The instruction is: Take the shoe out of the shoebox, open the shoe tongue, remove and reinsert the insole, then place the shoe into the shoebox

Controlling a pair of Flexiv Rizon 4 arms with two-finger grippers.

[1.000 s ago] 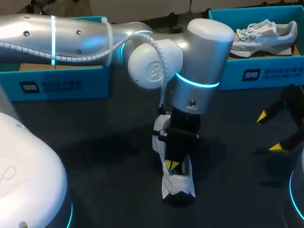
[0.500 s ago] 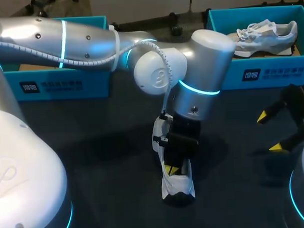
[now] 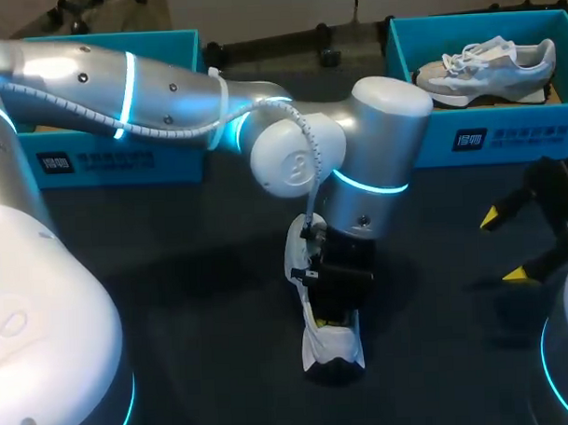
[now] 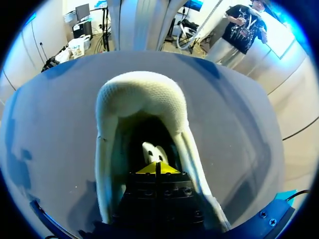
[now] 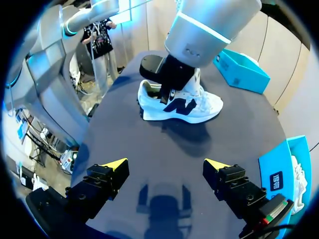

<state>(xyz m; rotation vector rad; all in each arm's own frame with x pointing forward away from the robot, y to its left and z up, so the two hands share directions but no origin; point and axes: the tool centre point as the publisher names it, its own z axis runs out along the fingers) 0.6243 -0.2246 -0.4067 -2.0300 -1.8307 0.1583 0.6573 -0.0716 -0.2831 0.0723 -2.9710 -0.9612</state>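
Sitting mid-table, shoe [image 3: 333,346] around left gripper [image 4: 156,168].

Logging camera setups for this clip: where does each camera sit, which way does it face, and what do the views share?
Head view: above and behind the robot, looking down on the table; left arm and right gripper show.
Left wrist view: on the left wrist, looking into the shoe; left gripper shows, shut.
Right wrist view: on the right wrist, looking across at the shoe; right gripper shows, open.
Shared: all three show the shoe.
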